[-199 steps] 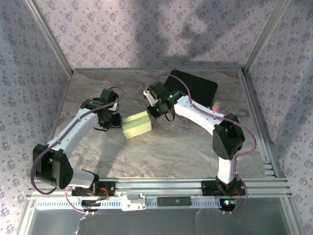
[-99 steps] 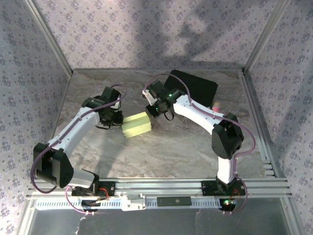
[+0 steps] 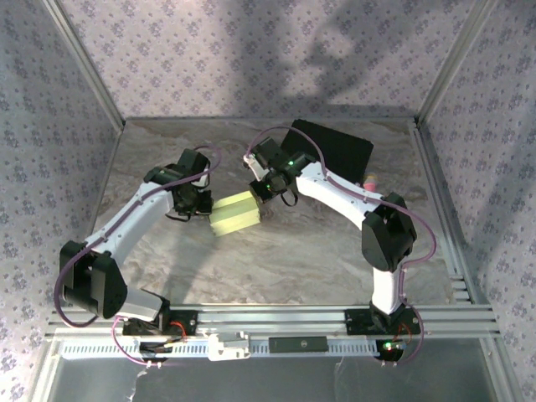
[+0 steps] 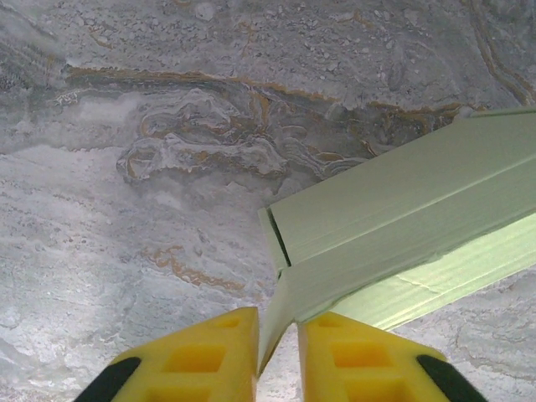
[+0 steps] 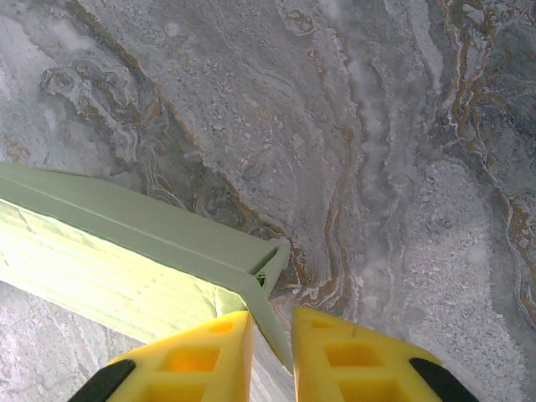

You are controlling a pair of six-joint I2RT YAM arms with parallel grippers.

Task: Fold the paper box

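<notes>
Pinching the paper box [image 3: 234,213], over the middle of the surface [image 3: 276,268], by its end flaps: left end effector [image 4: 277,335] closed on one, right end effector [image 5: 272,331] seemingly closed on the other. Looks light, thin, easily creased; best held near fold lines. Open room on the near side; black box [image 3: 333,149] crowding behind the right arm.
</notes>
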